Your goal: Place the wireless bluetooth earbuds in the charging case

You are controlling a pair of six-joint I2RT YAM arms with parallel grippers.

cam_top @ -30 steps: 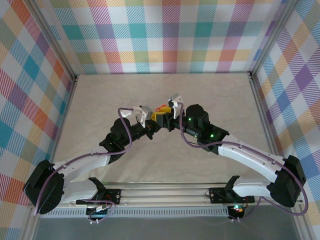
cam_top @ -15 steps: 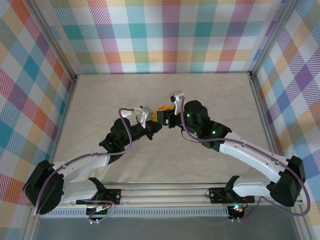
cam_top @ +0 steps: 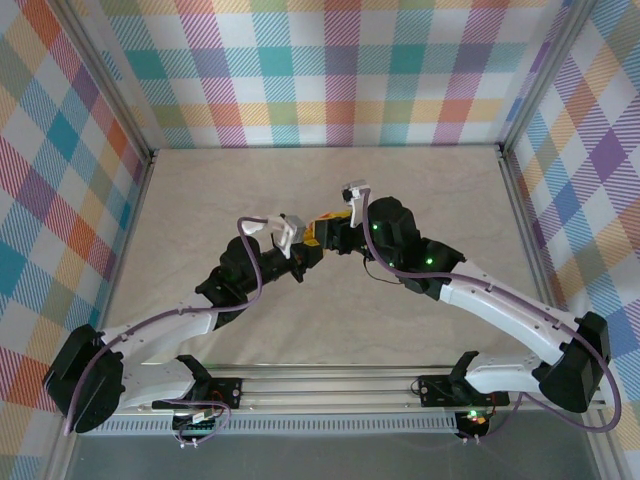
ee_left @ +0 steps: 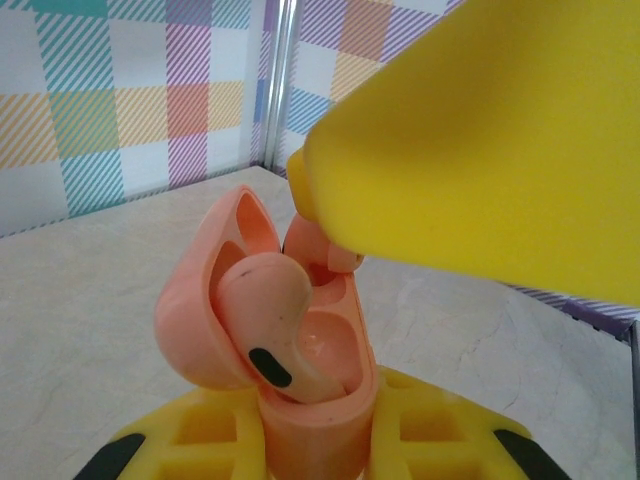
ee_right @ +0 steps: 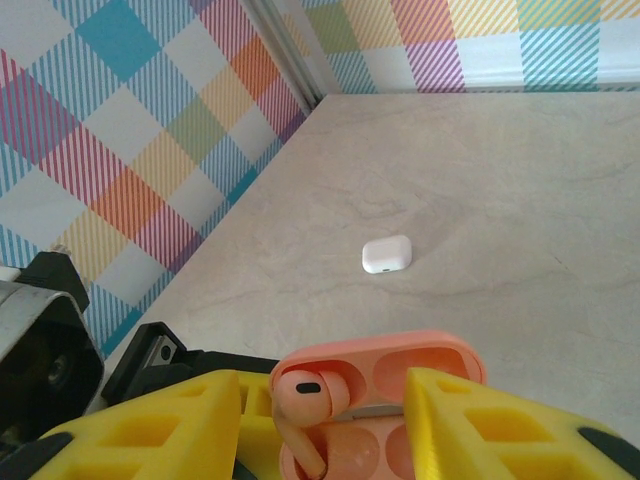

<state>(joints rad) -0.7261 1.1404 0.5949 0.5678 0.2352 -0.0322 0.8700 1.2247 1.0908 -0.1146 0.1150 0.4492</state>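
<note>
Shows the left fingers (ee_left: 215,430) closed on the lower body of the orange charging case (ee_left: 320,425), gripping it upright with the lid (ee_left: 185,320) swung open toward the left of the left-wrist frame. Shows the right fingers (ee_right: 480,420) parted, flanking the open case at bottom centre of the right-wrist frame, with no clear grip on anything. Shows one orange earbud (ee_left: 265,320) leaning in a well of the case, head standing proud of the rim, not seated. Step in hand, by judgement: seating this earbud. Hold the case firm and level; press gently on the head, straight down along the stem; avoid knocking the lid shut; back off only once flush. Beneath, the pale marbled counter (ee_right: 480,180).
</note>
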